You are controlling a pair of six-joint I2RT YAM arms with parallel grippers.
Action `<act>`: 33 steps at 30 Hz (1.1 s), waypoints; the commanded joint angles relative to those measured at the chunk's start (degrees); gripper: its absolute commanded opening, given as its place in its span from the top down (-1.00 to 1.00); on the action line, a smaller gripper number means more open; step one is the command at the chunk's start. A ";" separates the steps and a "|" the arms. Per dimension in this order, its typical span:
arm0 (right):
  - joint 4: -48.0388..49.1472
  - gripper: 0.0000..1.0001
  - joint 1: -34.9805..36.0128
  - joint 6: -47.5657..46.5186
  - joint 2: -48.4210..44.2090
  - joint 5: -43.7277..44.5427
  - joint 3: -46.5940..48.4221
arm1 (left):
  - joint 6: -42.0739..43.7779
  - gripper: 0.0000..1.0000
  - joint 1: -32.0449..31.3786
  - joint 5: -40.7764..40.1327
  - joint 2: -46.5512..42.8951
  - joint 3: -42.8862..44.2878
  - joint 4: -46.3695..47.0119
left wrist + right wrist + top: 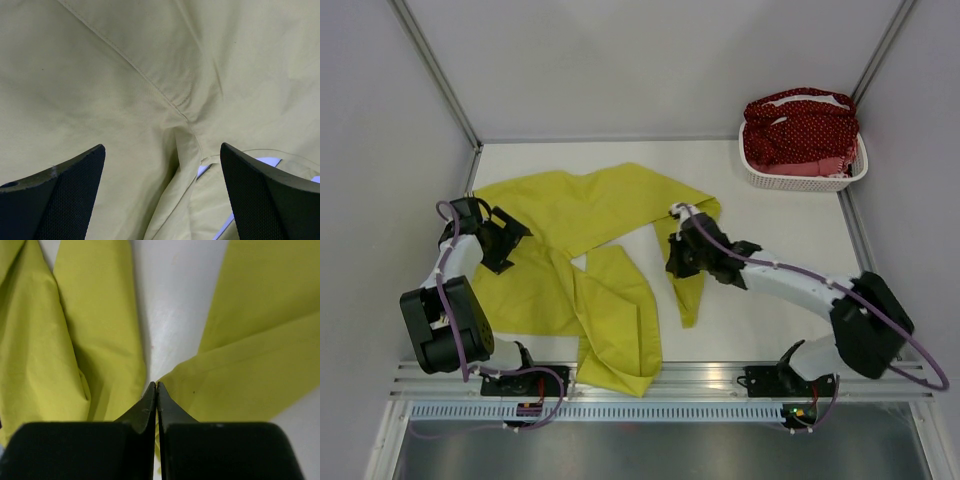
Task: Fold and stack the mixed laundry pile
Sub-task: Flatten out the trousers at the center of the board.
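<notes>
The yellow-green garment (580, 225) is spread on the tabletop (790, 225); the left fingers (75, 175) are held wide apart, empty, at 9 o'clock; the right fingers (147, 410) are pressed together at 3 o'clock; cloth is caught between them.

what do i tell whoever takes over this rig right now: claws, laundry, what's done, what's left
Left claw: open, poised just over the left part of the yellow-green garment, gripping nothing.
Right claw: shut, tips at a fabric edge on the garment's right side; cloth shows pinched between them.
Garment: spread unfolded and creased on the table, its near end draped over the front rail.
White basket, far right corner: holds the dark red white-dotted cloth and a pink piece beneath it.
Done: nothing folded or stacked.
Left: fold the garment, then the basket's contents, and stack.
</notes>
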 commanded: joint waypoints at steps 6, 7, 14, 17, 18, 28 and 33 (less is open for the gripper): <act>-3.33 0.99 15.07 -0.69 22.95 12.43 16.67 | 2.05 -0.99 0.02 2.33 0.55 -0.14 1.17; -4.76 0.99 15.42 -1.13 23.40 14.02 18.00 | 2.05 -0.99 0.02 2.51 0.64 -0.06 1.08; -11.71 -0.58 16.13 3.26 19.63 20.88 19.60 | 2.05 -0.99 0.02 2.60 0.64 -0.23 1.26; -13.20 -0.69 16.21 5.63 18.13 22.12 17.32 | 2.14 -0.99 0.02 2.60 0.64 -0.14 1.26; -14.51 -0.71 16.21 5.99 17.96 22.12 16.70 | 2.14 -0.99 -0.07 2.68 0.64 -0.14 1.26; -13.21 -0.94 22.81 0.54 20.67 19.92 16.87 | 2.05 -0.99 0.02 2.77 0.82 -0.23 1.43; -12.33 -0.92 22.81 1.41 24.19 25.71 17.22 | 2.05 -0.99 0.02 2.86 0.99 -0.23 1.43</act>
